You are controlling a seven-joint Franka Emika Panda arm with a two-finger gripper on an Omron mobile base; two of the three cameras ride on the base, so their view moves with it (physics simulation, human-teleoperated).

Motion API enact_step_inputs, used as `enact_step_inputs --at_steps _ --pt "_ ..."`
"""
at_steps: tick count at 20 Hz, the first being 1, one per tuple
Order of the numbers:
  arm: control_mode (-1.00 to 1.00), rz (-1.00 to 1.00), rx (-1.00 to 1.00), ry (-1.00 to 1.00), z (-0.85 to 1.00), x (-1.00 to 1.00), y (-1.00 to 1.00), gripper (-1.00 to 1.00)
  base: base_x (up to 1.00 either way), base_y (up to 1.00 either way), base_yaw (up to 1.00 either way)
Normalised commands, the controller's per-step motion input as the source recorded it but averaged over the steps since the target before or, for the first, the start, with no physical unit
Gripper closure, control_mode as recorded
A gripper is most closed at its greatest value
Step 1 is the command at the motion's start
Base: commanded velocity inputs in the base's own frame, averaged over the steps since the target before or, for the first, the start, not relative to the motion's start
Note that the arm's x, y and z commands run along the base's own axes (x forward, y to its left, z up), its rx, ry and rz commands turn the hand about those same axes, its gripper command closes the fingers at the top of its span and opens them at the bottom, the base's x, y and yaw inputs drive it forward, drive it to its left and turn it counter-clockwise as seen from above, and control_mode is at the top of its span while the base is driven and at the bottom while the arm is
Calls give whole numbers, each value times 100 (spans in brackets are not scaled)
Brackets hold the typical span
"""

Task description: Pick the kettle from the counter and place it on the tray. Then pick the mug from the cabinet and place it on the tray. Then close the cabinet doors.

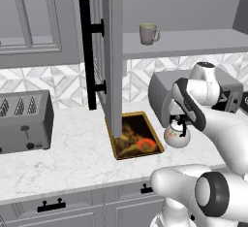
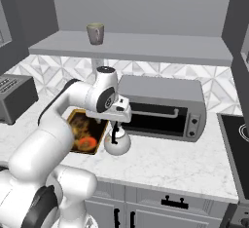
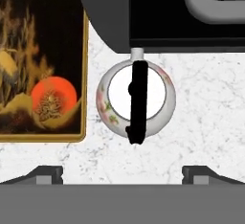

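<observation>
kettle [image 3: 158,98]: white, pink-green florals, black handle | tray [image 3: 84,74]: gold rim, dark picture, orange patch | table [image 3: 210,122]: white, grey-veined | mug [image 1: 148,33]: cream-beige

Rendered kitchen, marble counter [image 1: 72,158], toaster [image 1: 24,121], toaster oven [image 2: 163,107], grey wall cabinet [image 2: 131,47], tiled backsplash [image 1: 43,83]

Geometric tile backsplash [image 1: 63,83], grey drawers [image 2: 165,212]
</observation>
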Motion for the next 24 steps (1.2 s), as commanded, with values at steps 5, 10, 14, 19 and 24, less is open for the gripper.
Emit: enact_step_inputs --at_steps 5,10,14,19,24 --pt "-100 0 1 7 -27 18 -4 -100 0 0 0" --pt "-100 0 3 5 -21 27 -15 -100 0 0 0" --pt "-100 0 2 0 -27 16 -6 -100 0 0 0" --pt "-100 0 0 0 -31 8 0 -100 0 0 0" --pt "-100 0 0 0 -13 2 0 100 0 0 0"
